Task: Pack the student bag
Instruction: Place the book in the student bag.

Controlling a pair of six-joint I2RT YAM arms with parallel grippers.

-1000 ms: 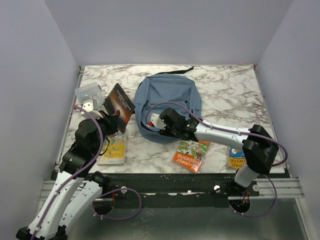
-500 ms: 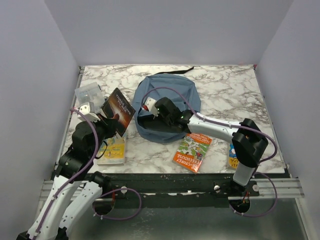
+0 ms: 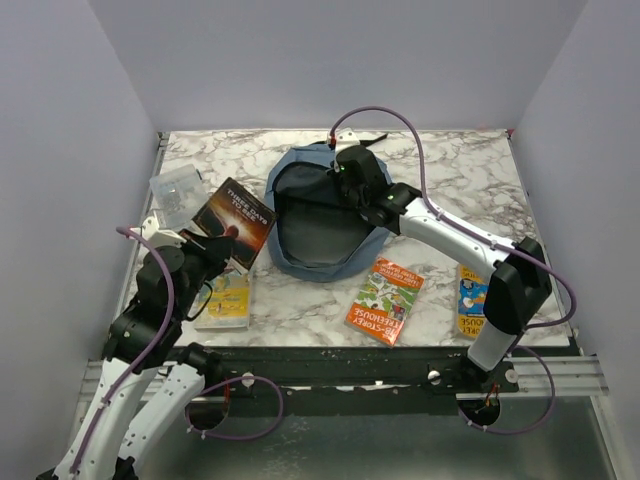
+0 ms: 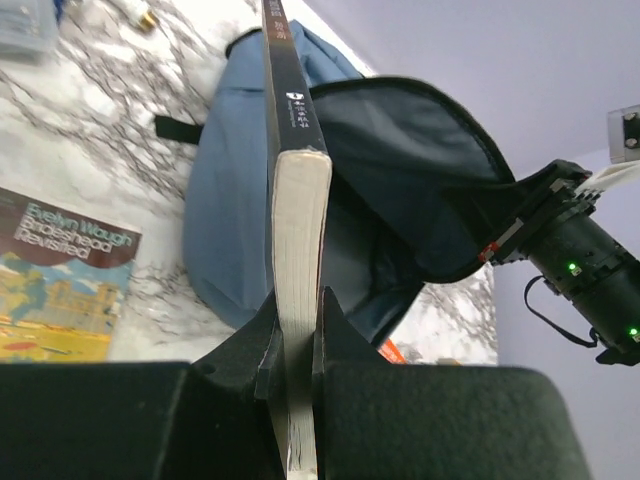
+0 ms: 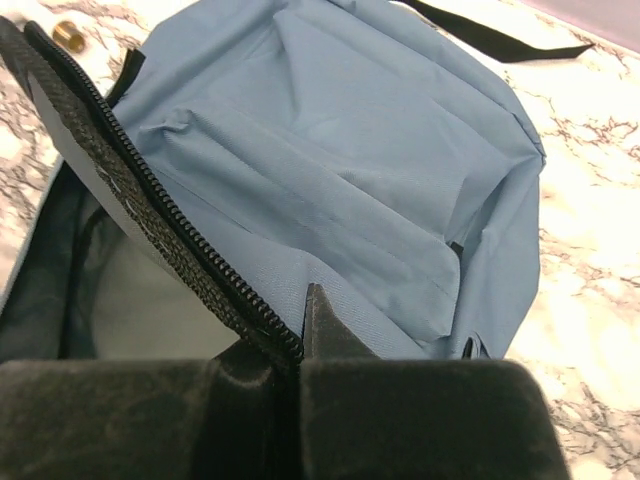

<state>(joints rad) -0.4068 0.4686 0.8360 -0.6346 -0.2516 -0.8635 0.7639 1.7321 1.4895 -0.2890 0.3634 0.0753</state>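
Clamps one dark paperback book (image 4: 298,215) in left tool (image 4: 297,338); pinches zip flap (image 5: 150,215) of one soft dusty-blue fabric backpack (image 3: 322,252), open on marble tabletop (image 3: 455,185), in right tool (image 5: 290,345). Reads "Evelyn Waugh, Brideshead Revisited" on yellow book (image 4: 60,290), one of three lying flat.

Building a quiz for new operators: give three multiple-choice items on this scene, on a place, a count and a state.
1. The clear box lies: A) left of the bag; B) right of it; C) inside it.
2. Books lying loose on the table: A) one; B) three; C) five.
3. The bag is: A) zipped shut; B) held open; C) folded flat.
1 A: it sits near the table's left edge.
2 B: yellow book, orange book, third book at right.
3 B: right jaws pinch its zipper flap, dark inside showing.
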